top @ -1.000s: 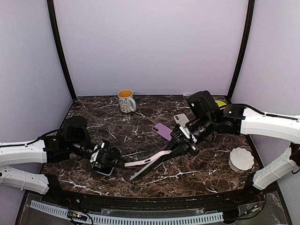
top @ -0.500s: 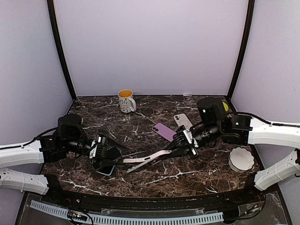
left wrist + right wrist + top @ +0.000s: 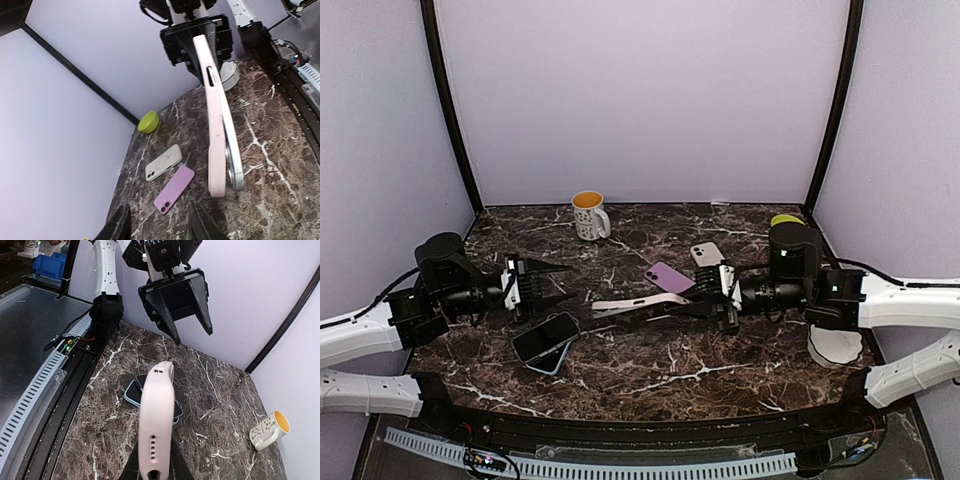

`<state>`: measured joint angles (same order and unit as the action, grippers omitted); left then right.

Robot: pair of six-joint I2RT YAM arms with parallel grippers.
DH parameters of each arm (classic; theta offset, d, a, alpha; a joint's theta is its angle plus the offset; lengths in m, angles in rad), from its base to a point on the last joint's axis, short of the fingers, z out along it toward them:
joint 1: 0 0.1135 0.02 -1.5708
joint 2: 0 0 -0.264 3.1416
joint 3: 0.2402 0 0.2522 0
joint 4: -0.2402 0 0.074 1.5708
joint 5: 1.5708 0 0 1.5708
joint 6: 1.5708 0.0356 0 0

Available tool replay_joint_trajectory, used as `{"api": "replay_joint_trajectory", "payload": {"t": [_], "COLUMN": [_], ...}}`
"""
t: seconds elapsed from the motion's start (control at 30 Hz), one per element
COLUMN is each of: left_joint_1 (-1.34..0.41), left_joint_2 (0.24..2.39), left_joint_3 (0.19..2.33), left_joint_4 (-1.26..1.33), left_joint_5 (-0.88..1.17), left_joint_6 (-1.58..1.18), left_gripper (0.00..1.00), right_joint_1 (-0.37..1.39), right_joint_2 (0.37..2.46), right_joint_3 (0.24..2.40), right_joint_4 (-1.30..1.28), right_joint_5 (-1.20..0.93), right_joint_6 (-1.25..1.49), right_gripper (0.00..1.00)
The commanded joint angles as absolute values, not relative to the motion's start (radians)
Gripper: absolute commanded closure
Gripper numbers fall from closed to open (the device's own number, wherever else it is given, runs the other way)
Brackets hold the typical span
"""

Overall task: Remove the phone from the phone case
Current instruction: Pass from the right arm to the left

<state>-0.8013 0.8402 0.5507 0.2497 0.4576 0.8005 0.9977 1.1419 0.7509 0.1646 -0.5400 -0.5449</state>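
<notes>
My right gripper [image 3: 716,300] is shut on one end of the pink phone case [image 3: 638,301], holding it level above the table, pointing left. The right wrist view shows the phone case [image 3: 156,435] edge-on between my fingers. The left wrist view shows the phone case [image 3: 216,125] with the silver-edged phone [image 3: 235,170] standing slightly off it at the free end. My left gripper [image 3: 548,284] is open and holds nothing, a short way left of the case's free end. Its fingers [image 3: 120,226] frame bare marble.
A dark-screened phone with a light blue edge [image 3: 548,340] lies on the table below the case. A purple case [image 3: 667,277], a white case [image 3: 708,254], a mug [image 3: 588,214], a green bowl [image 3: 785,220] and a white round object [image 3: 835,340] stand around.
My left gripper has let go of the case's end, opened and drawn back to the left. The right arm has swung the case from a downward slant to level and moved it toward the far wall.
</notes>
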Motion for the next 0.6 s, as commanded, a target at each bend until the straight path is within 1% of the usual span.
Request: {"api": "replay_joint_trajectory", "payload": {"t": [0.0,0.13,0.3,0.43,0.57], "left_joint_1": [-0.774,-0.757,-0.75,-0.741,-0.734], "left_joint_2": [0.815,0.806,0.81,0.82,0.838], "left_joint_3": [0.546,0.546,0.55,0.557,0.573], "left_joint_4": [0.324,0.326,0.303,0.291,0.26], "left_joint_5": [0.309,0.325,0.422,0.491,0.585], "left_joint_6": [0.791,0.777,0.758,0.73,0.699], "left_gripper": [0.59,0.6,0.61,0.63,0.64], "right_joint_1": [0.983,0.98,0.979,0.979,0.979], "right_joint_2": [1.1,1.1,1.098,1.082,1.062], "right_joint_3": [0.712,0.676,0.641,0.613,0.592], "right_joint_4": [0.385,0.482,0.586,0.648,0.676], "right_joint_5": [-0.427,-0.306,-0.171,-0.187,-0.295], "right_joint_6": [-0.453,-0.396,-0.349,-0.328,-0.344], "right_gripper": [1.0,1.0,1.0,1.0,1.0]}}
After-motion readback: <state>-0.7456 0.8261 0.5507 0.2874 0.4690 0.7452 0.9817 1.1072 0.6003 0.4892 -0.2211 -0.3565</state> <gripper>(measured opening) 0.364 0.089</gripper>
